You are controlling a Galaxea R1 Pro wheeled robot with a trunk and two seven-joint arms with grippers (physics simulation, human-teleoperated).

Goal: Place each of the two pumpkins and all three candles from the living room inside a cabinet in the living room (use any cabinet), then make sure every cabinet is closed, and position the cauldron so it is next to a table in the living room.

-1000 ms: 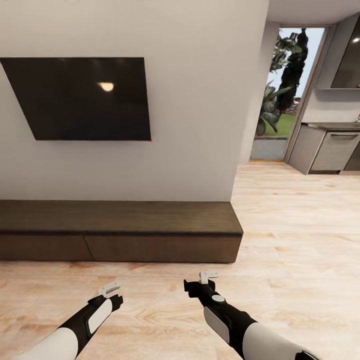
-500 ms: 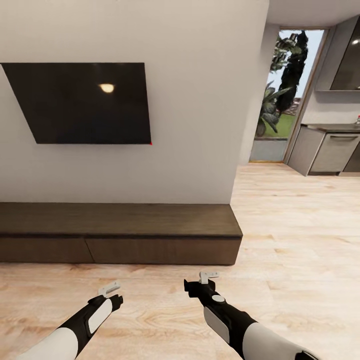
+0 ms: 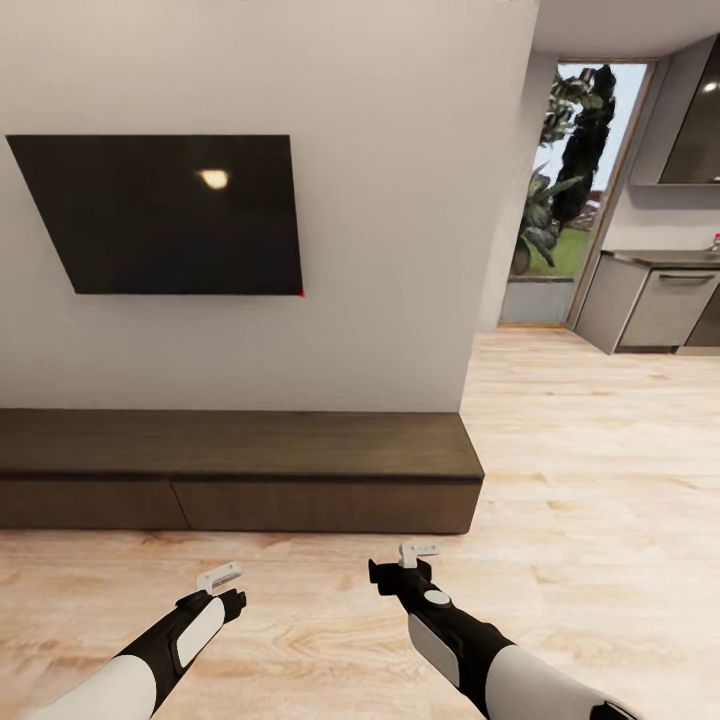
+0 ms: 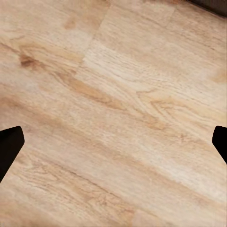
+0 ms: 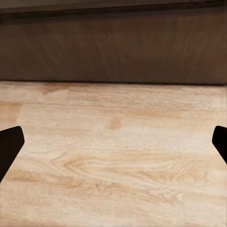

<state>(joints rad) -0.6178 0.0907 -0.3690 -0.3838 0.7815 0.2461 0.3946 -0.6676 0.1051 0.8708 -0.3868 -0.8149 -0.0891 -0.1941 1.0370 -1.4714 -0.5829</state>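
Here the cabinet [image 3: 240, 470] sits shut against the wall, near both empty, wide-open grippers (left gripper [image 3: 222, 584], right gripper [image 3: 408, 562]); rolling closer risks the right one bumping its handleless front.

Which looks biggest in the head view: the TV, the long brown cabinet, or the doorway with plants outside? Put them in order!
As they look in the head view, largest to smallest:
1. The cabinet, running off the left edge.
2. The TV.
3. The doorway, though it is farther from the camera, so it may really be bigger than it looks.
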